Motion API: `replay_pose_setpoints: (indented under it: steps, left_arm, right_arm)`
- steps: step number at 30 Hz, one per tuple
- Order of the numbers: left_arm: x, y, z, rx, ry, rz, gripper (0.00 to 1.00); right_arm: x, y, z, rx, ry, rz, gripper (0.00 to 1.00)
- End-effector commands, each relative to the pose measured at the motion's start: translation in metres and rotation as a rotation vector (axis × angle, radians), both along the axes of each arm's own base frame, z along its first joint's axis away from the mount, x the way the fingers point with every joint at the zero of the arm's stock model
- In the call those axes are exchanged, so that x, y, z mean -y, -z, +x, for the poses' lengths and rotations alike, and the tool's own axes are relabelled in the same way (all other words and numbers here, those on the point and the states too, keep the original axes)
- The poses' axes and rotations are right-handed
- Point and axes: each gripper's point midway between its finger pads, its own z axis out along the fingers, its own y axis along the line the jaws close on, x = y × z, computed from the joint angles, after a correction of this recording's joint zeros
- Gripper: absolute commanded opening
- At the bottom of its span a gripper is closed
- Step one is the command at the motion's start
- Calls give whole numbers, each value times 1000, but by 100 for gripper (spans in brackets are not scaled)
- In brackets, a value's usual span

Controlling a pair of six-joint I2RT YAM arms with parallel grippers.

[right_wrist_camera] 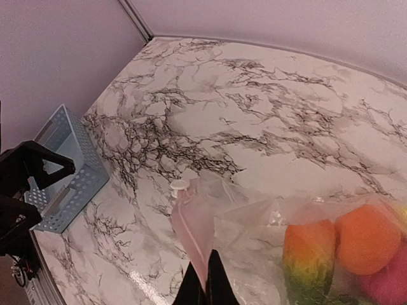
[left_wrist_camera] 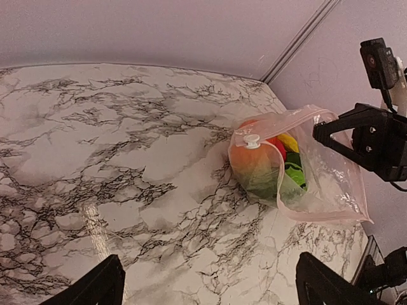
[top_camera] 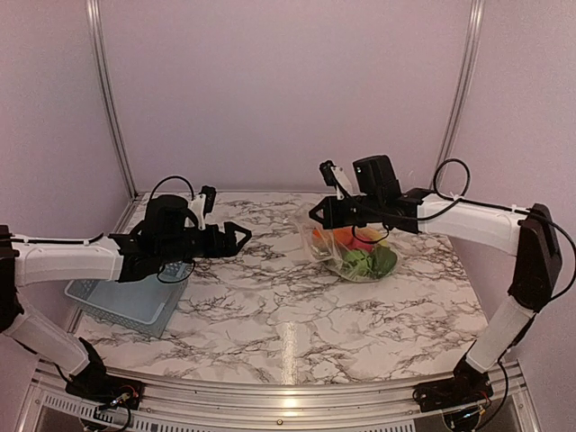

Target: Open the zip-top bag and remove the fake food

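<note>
right pincer: jaws narrow, pinched on the pink zip strip of the zip-top bag. The white slider sits on that strip just ahead of the fingertips, and they don't touch it. The bag body trails back and below this pincer. Its low end rests on the marble table, and the held edge is up off the table.

fake food: all inside the bag, bunched at the low end, behind and under the right pincer.
- orange ball
- orange-to-green piece, just beside the ball
- red fruit
- yellow banana, touching the red fruit
- green vegetables, below those two

Can't separate the green pieces through the crinkled plastic.

bag mouth: in the left wrist view the strip splits into two runs at the slider, so the mouth looks partly gaping. Can't tell how far.

left pincer: jaws wide, nothing between them, above the table top. It points toward the bag, which lies ahead of it and slightly to its right, well apart with no contact. The two pincers face each other tip to tip across the table.

light blue slatted basket: behind and below the left pincer, partly under that arm, at the table's left edge.
</note>
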Motion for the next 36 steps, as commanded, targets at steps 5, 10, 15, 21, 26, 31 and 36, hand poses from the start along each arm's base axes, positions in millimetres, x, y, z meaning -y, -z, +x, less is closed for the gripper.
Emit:
replay_pose_setpoints:
  steps: [5, 10, 15, 21, 26, 31, 36]
  left_arm:
    - [50, 11, -1, -78, 74, -200, 83]
    - [73, 34, 4, -129, 98, -244, 72]
    - [87, 49, 11, -165, 99, -289, 68]
    - [112, 56, 22, -184, 144, -332, 63]
    - [129, 59, 30, -196, 169, -339, 42]
    - [106, 74, 27, -226, 99, -250, 11]
    - [36, 120, 28, -314, -161, 35, 0]
  right_arm:
    - [-67, -25, 1, -12, -79, 183, 0]
    - [-82, -32, -3, -14, -98, 237, 0]
    - [-81, -35, -6, -9, -99, 261, 0]
    - [-81, -34, -9, -16, -108, 268, 0]
    - [-80, -36, -11, -12, -113, 271, 0]
    - [-65, -28, -9, -6, -85, 244, 0]
    - [-42, -12, -3, -11, -38, 213, 0]
